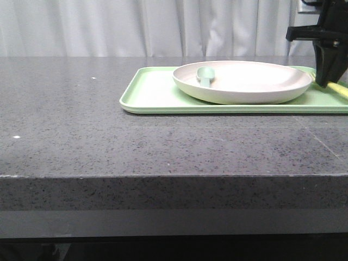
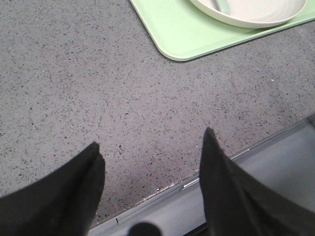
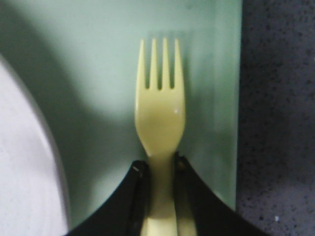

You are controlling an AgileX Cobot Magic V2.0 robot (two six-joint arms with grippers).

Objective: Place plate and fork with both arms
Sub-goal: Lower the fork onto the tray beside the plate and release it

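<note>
The off-white plate (image 1: 244,81) rests on the light-green tray (image 1: 155,92), with a teal spoon (image 1: 205,75) lying in it. At the tray's right end my right gripper (image 1: 326,81) is shut on the handle of the yellow fork (image 3: 160,113), whose tines lie over the tray (image 3: 98,73) beside the plate's rim (image 3: 24,162). A bit of the fork's handle (image 1: 340,89) shows in the front view. My left gripper (image 2: 152,152) hangs open and empty over the table's front edge, well short of the tray's corner (image 2: 182,39) and plate (image 2: 256,12).
The dark speckled table (image 1: 81,109) stretches to the left of the tray. Its front edge (image 2: 197,182) runs under the left gripper. White curtains (image 1: 136,27) hang behind. The tray's right edge (image 3: 238,98) lies close to the fork.
</note>
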